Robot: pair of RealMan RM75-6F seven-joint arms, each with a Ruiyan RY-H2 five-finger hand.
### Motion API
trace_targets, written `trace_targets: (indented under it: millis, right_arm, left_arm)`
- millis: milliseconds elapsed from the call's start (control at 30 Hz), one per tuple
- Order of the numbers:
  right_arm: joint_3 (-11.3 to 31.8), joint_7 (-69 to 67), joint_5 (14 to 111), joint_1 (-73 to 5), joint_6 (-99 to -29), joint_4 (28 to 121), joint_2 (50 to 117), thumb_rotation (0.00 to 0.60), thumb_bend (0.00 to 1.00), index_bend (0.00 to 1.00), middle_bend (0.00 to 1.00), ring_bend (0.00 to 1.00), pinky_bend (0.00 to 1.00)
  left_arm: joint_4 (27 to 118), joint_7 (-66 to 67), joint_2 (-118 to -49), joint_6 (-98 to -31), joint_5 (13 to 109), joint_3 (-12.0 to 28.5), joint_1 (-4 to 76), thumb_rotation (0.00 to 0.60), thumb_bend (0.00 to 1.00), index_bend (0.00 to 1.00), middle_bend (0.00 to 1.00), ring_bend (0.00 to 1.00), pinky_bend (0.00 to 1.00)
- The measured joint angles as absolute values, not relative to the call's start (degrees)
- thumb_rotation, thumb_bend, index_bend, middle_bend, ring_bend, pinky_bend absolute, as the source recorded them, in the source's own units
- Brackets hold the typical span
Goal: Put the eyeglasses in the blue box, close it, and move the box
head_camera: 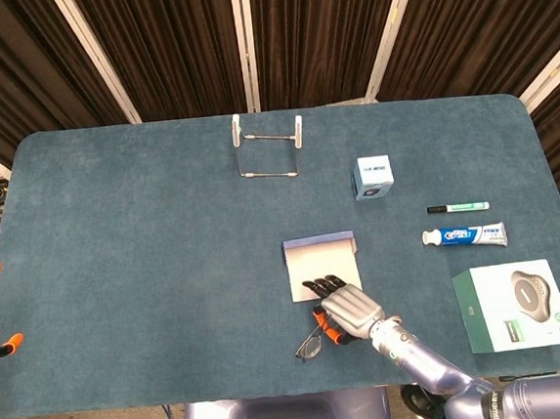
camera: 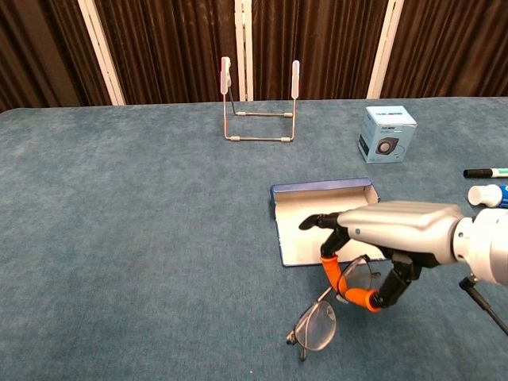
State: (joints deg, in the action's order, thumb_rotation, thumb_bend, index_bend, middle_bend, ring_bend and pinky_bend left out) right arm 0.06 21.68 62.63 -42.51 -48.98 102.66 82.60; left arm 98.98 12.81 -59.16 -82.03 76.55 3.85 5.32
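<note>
My right hand [camera: 389,242] [head_camera: 346,312] pinches the wire-rimmed eyeglasses [camera: 324,311] [head_camera: 310,345] between two orange-tipped fingers. The glasses hang tilted off the table, one lens low at the left. The hand sits at the near edge of the open blue box [camera: 321,210] [head_camera: 320,262], a shallow tray with a pale inside and blue rim. Some fingers reach over the box's near part. The left hand shows only at the far left edge of the head view.
A wire stand [head_camera: 269,152] is at the back centre. Right of the box lie a small light-blue carton [head_camera: 373,177], a marker [head_camera: 457,208], a toothpaste tube [head_camera: 464,237] and a white-and-green mouse package [head_camera: 515,307].
</note>
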Motion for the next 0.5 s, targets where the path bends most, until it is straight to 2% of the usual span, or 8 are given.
trace_targets:
  millis: [300,500]
  right_arm:
    - [2.85,18.69,63.26,-42.56,-49.84,102.76,81.17,0.6,0.38,0.64,0.03,0.0,0.0]
    - [5.51,18.88,61.52,-43.47,-50.93,99.69,82.12,0.6,0.38,0.64,0.03,0.0,0.0]
  left_arm:
    - [99.0,12.55,-59.05,-81.96,76.42,3.87,5.35,0.6,0.0,0.0,0.0,0.0,0.0]
    - [99.06,12.6,-59.02,-81.87,76.23,3.92,5.42,0.6,0.0,0.0,0.0,0.0,0.0]
